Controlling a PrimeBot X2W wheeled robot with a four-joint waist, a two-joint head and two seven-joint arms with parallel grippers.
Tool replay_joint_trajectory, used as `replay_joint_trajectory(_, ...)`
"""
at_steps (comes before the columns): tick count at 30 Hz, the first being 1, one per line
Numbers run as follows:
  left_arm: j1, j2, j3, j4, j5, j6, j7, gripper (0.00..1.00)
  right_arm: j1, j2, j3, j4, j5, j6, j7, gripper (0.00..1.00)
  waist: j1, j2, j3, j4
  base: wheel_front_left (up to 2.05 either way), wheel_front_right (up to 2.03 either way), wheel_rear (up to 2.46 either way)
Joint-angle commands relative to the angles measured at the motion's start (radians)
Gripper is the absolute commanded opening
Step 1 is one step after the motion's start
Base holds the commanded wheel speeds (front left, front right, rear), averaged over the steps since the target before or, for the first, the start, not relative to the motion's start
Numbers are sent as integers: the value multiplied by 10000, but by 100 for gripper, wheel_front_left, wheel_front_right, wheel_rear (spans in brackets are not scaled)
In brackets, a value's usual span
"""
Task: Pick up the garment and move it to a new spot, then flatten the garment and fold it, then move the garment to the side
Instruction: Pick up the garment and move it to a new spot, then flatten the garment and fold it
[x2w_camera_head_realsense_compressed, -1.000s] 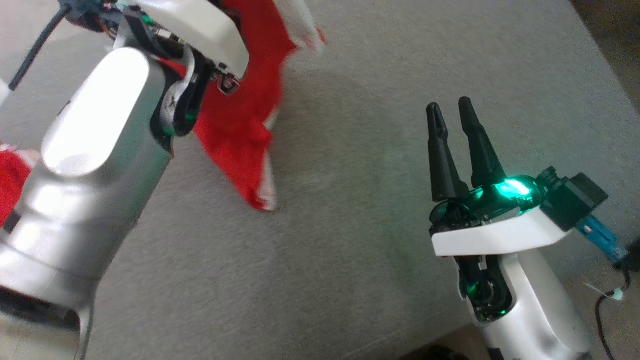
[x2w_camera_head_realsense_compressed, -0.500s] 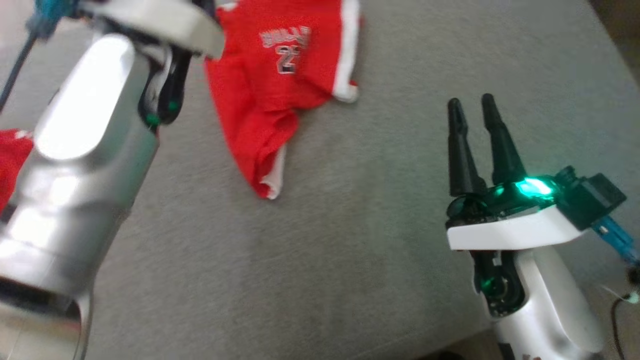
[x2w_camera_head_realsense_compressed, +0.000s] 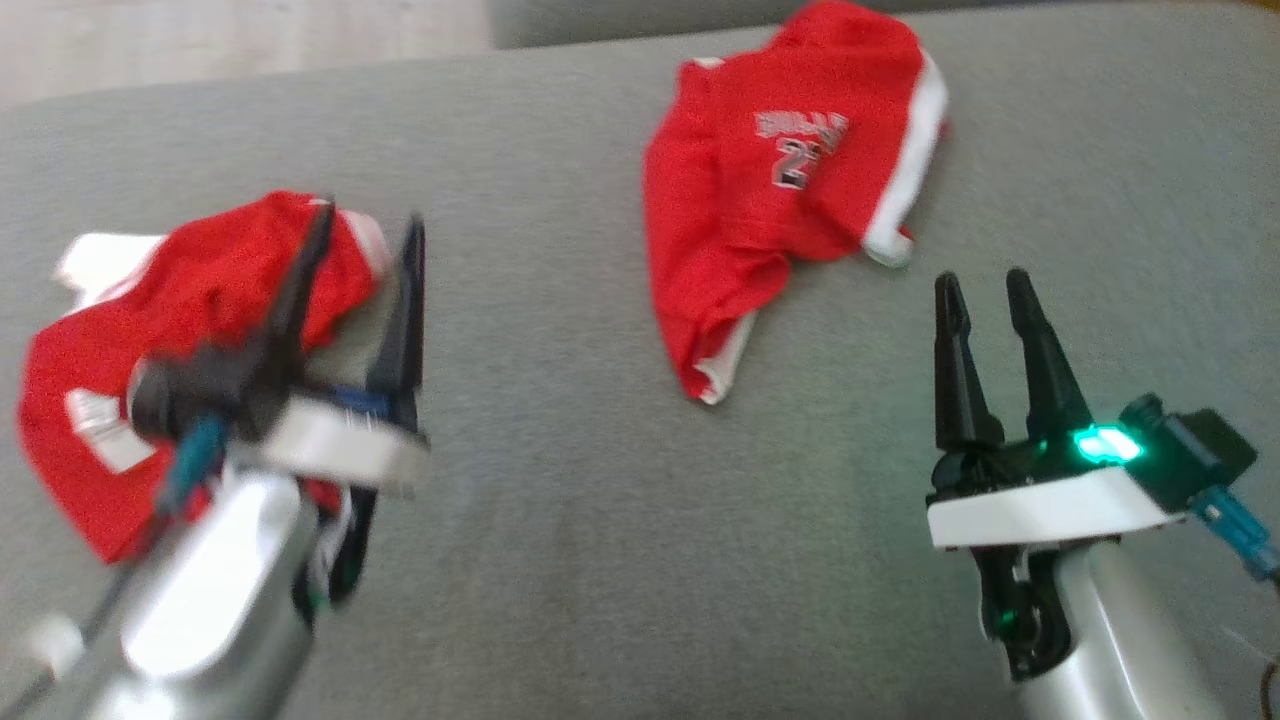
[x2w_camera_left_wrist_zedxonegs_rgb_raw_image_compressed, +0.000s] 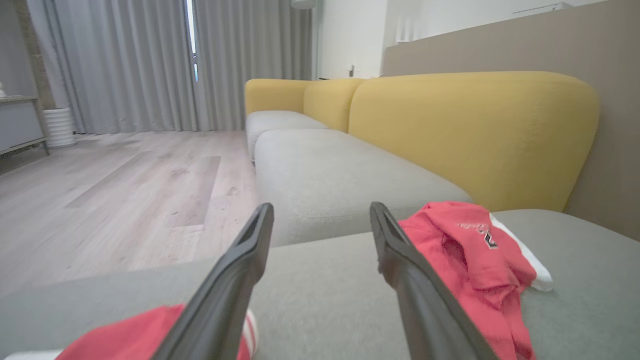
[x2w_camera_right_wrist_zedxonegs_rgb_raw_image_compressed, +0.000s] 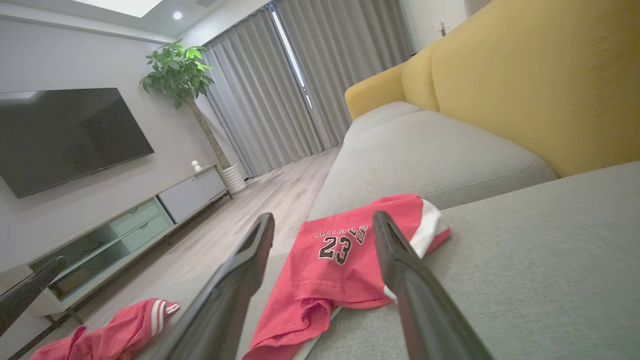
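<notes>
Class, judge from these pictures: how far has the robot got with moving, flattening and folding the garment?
Not done yet: the numbered jersey lies loose on the grey cushion. In hand: nothing; the left gripper and right gripper are open and empty. Left: the jersey is rumpled, so flattening, folding and moving aside remain.

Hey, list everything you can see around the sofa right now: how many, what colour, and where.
numbered jersey: one, red with white trim, crumpled on the seat's far right
striped garment: one, red and white, bunched at the seat's left
seat cushions: three, grey, in a row
backrest: one, yellow, behind the seats
television: one, black, on the wall
plant: one, green, beside the curtains
curtains: one set, grey, across the window
left pincer: one, dark, open, over the striped garment
right pincer: one, dark, open, near the jersey
</notes>
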Motion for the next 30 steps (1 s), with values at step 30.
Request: replay_joint_trajectory(30, 2554, -3032, 3059, -856, 2356, -1336, -93, 100, -3795, -10, -193, 7189, 1387, -7, 145, 100, 1, -1, 362, 3098, 0, 0, 0)
